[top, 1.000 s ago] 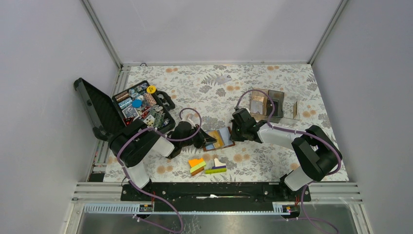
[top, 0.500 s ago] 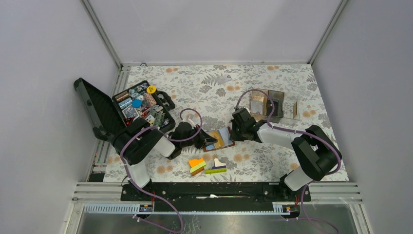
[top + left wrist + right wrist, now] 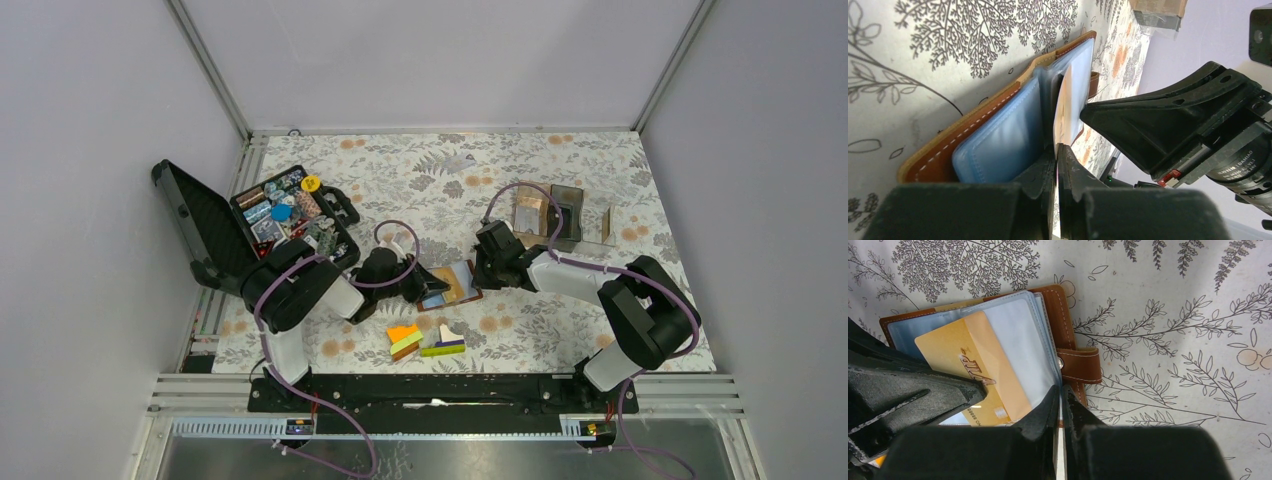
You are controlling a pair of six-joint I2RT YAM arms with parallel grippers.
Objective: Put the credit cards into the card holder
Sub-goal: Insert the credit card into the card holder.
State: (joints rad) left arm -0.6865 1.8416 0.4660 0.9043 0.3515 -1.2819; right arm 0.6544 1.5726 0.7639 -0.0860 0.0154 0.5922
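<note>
Judging by the poses, insertion is underway: left pincer (image 3: 1056,148) clamps a thin gold plastic card (image 3: 973,365), the brown leather card holder (image 3: 1058,315) just ahead; right pincer (image 3: 1060,391) pinches its clear sleeve (image 3: 1013,325); next, a straight push

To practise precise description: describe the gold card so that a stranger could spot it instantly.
Near the middle of the floral tablecloth lies an open brown leather card holder. The gold card is held over its clear sleeves, pinched by the left gripper. Unlike those pale sleeves, it is gold with VIP lettering.
</note>
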